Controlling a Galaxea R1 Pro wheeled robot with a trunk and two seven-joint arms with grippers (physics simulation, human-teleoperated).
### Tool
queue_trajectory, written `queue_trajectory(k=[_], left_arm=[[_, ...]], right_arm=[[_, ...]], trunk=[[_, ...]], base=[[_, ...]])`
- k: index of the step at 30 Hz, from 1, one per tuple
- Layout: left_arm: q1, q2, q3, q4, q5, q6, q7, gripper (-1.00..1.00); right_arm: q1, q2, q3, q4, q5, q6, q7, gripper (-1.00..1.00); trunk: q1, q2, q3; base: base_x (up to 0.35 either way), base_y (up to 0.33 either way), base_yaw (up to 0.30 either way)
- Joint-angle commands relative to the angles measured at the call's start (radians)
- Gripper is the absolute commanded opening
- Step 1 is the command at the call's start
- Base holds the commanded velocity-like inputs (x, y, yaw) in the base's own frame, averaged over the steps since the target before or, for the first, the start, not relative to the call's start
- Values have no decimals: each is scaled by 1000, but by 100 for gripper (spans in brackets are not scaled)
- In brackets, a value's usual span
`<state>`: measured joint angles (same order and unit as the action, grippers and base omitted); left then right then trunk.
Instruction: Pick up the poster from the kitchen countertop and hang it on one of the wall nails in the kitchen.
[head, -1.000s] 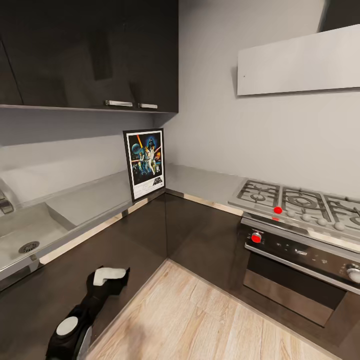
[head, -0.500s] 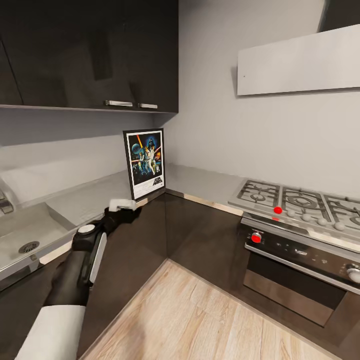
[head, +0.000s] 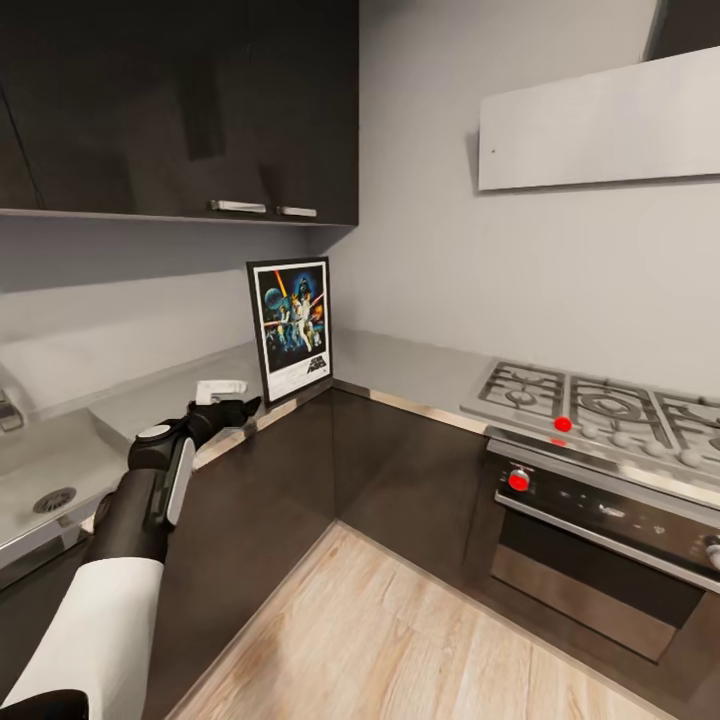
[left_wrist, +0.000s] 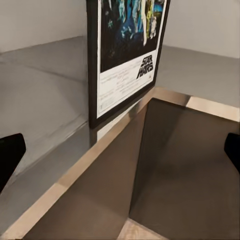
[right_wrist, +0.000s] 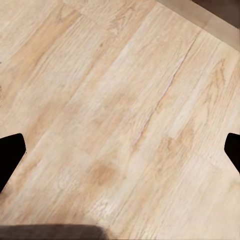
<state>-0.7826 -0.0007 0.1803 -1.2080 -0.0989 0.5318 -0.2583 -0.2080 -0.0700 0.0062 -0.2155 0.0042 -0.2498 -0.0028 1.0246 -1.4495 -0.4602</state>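
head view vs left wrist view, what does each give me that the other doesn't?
Head view alone: the left arm reaching with the left gripper just short of the poster, the whole frame standing upright at the counter corner, plus the dark upper cabinets, the stove and the sink.

Left wrist view alone: a close look at the poster's lower edge and STAR WARS lettering, with both fingertips spread wide and nothing between them.

Shared: the poster, the kitchen countertop with its shiny front edge, and the dark cabinet fronts below.
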Motion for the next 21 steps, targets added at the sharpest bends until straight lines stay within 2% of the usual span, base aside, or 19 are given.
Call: queue_trajectory(k=[1,6,15,21], left_arm=[[-1,0,3,-1,-10,3,-9,100],[-1,1,8,-1,-10,2,-10,100],[-1,1,7,-3,-8,1,-10,100],[-1,1,2,-1,-7,2,-11,100]], right_arm=[[-1,0,1,1,0,-3,0,100],[-1,1,1,1,1,-3,0,100],[-1,1,3,1,2,-3,0,100],[-1,2,3,1,1,-3,0,100]], trunk=[[0,-1,-1],[0,-1,-1],[0,-1,-1],[0,-1,0]], base=[[248,137,0],[195,102,0],[285,4,0],[70,0,-128]])
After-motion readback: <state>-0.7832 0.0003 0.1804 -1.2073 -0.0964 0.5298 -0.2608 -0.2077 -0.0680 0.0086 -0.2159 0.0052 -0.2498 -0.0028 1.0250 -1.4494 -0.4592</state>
